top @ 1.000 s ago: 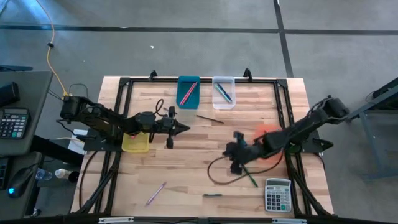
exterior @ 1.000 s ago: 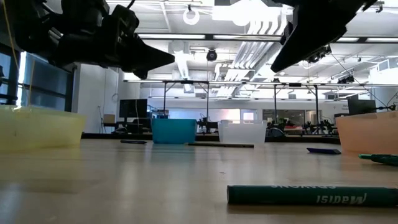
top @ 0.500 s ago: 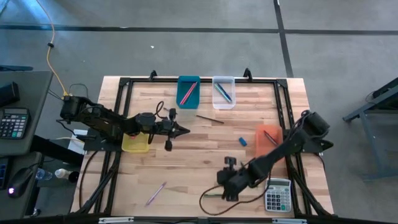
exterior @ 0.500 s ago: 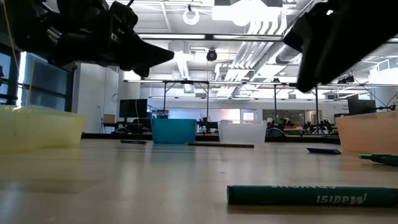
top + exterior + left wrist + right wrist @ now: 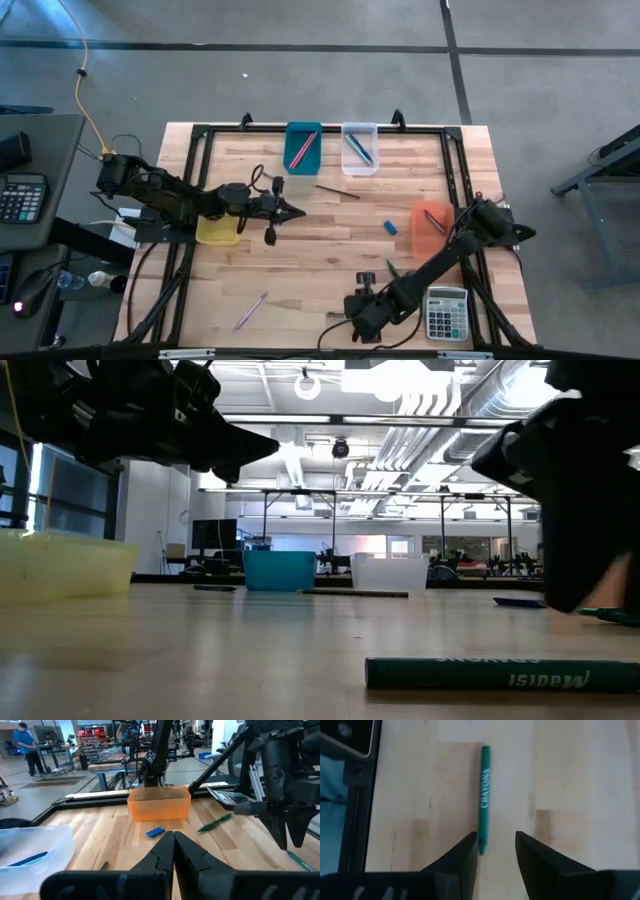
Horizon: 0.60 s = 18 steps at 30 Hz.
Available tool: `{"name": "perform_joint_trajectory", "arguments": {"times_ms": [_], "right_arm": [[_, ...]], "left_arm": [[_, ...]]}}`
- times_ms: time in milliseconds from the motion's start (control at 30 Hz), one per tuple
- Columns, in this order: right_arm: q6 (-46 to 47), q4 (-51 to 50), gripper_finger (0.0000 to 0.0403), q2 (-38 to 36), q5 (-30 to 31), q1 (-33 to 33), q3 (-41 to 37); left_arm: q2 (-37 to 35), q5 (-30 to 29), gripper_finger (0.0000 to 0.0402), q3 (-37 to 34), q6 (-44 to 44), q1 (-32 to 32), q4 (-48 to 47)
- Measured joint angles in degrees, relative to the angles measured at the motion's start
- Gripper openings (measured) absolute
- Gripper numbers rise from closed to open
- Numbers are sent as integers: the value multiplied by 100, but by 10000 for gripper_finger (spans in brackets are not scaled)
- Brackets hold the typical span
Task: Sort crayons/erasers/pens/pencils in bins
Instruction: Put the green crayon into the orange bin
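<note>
A green crayon (image 5: 484,795) lay flat on the bare worktop (image 5: 320,235), just ahead of the right gripper (image 5: 495,850). Its near tip sat beside one finger rather than centred in the gap, and its length ran straight away from the jaws. Those jaws were apart and held nothing. In the high view the right gripper (image 5: 358,318) hung low near the worktop's front edge, with the grey calculator (image 5: 446,311) just to its side and open wood around the crayon (image 5: 340,314).

A blue eraser (image 5: 390,227) lay by itself, well apart from the right gripper and just beside the orange bin (image 5: 430,226) at the right rail. A second green stick (image 5: 398,278) lay between that bin and the right arm. A pink stick (image 5: 251,309) sat alone toward the front left, with free wood on all sides.

The teal bin (image 5: 303,146) and clear bin (image 5: 359,147) stood side by side against the far edge, each holding a few sticks. A dark stick (image 5: 337,191) lay just in front of them.

The left gripper (image 5: 295,209) hovered over mid-worktop, jaws together and empty, with the yellow bin (image 5: 218,229) behind it under the arm. Ahead of its tips the wood was open as far as the eraser (image 5: 155,832) and orange bin (image 5: 159,804).
</note>
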Motion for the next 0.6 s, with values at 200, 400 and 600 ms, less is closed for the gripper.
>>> {"name": "perform_joint_trajectory", "arguments": {"times_ms": [200,400,600], "right_arm": [[-72,1,126,58,-238,1,36],[-146,142,126,58,-212,-1,2],[-151,224,126,101,-174,1,-5]], "left_arm": [[0,-14,0,0,-6,2,0],[0,-63,0,0,-6,2,0],[0,-61,0,0,-6,2,-7]]}}
